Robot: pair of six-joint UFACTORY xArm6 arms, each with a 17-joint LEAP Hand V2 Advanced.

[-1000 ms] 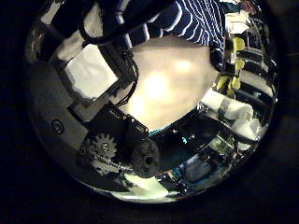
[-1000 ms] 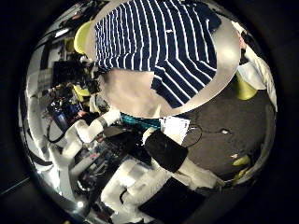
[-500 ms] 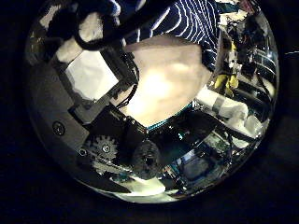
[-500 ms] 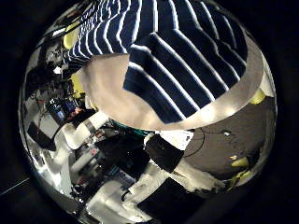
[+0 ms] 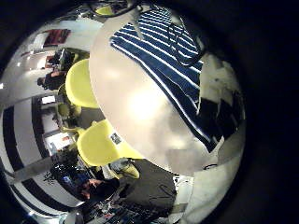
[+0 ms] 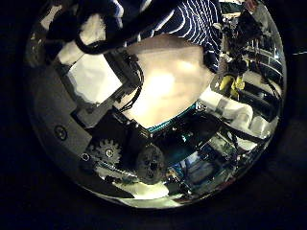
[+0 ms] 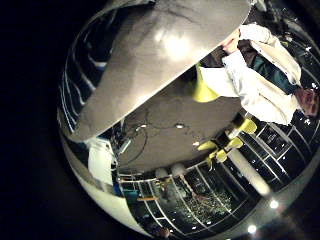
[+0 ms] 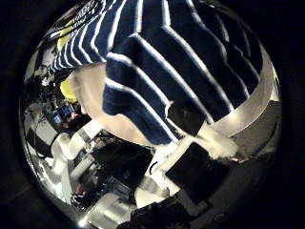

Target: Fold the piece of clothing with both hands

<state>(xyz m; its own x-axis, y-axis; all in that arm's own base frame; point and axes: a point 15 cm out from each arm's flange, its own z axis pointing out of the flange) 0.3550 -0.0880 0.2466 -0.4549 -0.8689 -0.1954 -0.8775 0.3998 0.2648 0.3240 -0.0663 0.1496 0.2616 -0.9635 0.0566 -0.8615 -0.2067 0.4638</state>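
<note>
1. On the round pale bench (image 5: 140, 112) lies the piece of clothing (image 5: 173, 65), a dark garment with white stripes, spread flat over part of the top, with bare bench beside it.

2. In the right thumb side palm view the garment (image 8: 162, 67) fills most of the picture, so the right robot hand (image 8: 195, 143) is close above it, near a hem edge; one dark fingertip (image 8: 186, 119) reaches to the cloth at that edge. Whether it already pinches the fabric I cannot tell.

3. The left robot hand (image 6: 106, 96) shows its white and black parts over the garment's edge, with the striped cloth (image 6: 182, 19) only at the far rim of its thumb side view. Its fingers hold nothing that I can see; whether they are spread or curled I cannot tell.

4. My judgement: the step in hand is the reach for the edge. To do it well, each robot hand should take a matching corner of the same hem, catch a single layer, and lift evenly so the stripes stay parallel during the fold.

5. No containers show in any view.
</note>
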